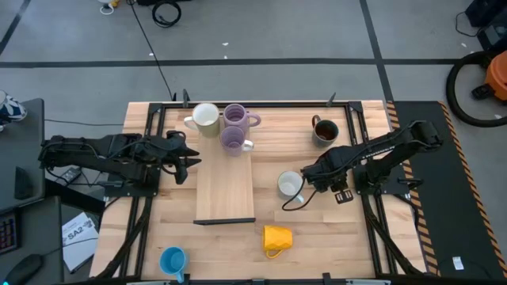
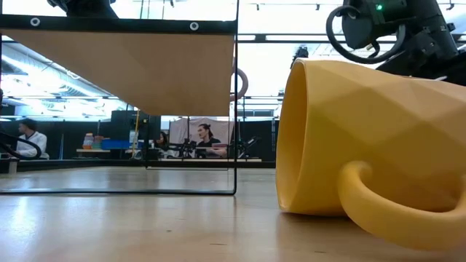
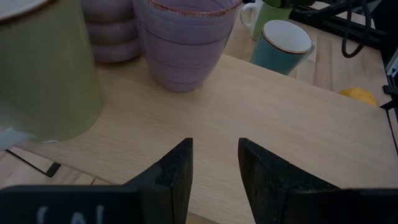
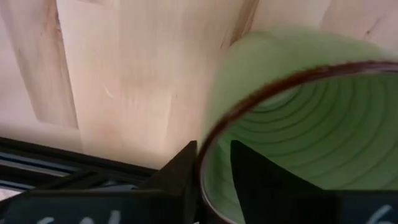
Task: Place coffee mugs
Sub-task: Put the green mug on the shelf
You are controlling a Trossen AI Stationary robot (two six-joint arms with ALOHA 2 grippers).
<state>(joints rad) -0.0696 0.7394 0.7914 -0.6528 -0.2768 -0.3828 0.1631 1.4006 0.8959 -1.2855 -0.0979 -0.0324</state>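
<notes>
I'm in a robotics lab or open workshop: my arms are bolted to a wooden counter point(image 1: 317, 237) with black metal framing point(image 1: 238, 105), standing on a grey concrete floor point(image 1: 277, 32) with loose cables point(image 1: 166, 12) trailing across it. A vacuum cleaner point(image 1: 483, 79) sits off my right side, hazard striping point(image 1: 412, 214) edges the mat there, and a keyboard point(image 1: 6, 233) and paperwork point(image 1: 78, 237) lie by my left. Low view shows a big open hall with ceiling strip lights point(image 2: 291, 38) and people point(image 2: 206, 142) seated at cluttered benches point(image 2: 109, 151).
</notes>
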